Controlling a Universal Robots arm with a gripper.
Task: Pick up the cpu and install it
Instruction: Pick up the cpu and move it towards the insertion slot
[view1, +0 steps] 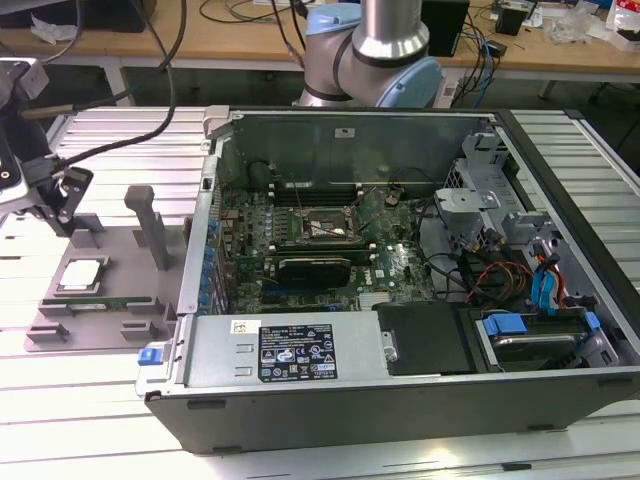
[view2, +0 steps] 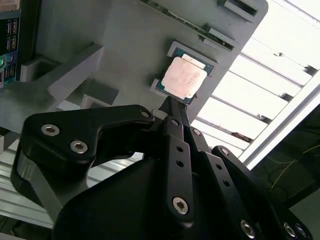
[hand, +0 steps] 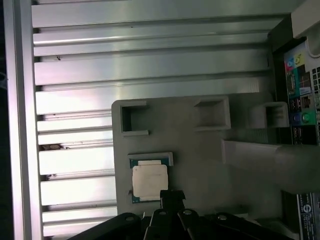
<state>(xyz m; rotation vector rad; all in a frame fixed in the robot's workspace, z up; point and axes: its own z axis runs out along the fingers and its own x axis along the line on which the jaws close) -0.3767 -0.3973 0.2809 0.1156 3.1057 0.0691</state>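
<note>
Cpu (view2: 183, 79) flat in nest of grey holder plate (view2: 120, 45) on tabletop (view1: 100, 150), beside open computer case (view1: 400, 400). Hand (view2: 170, 106) poised near cpu edge, fingers pinched together, holding nothing. Risk: closed tips come down on cpu top, scratch or tilt it. Exterior view gives socket (view1: 325, 228) inside case, well apart from cpu; wrist views give tip-to-cpu closeness.

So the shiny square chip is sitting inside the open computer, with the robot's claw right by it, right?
Not quite. The exterior view shows the cpu on the grey tray beside the computer case, not inside it. The gripper is right by it, as you said.
</note>
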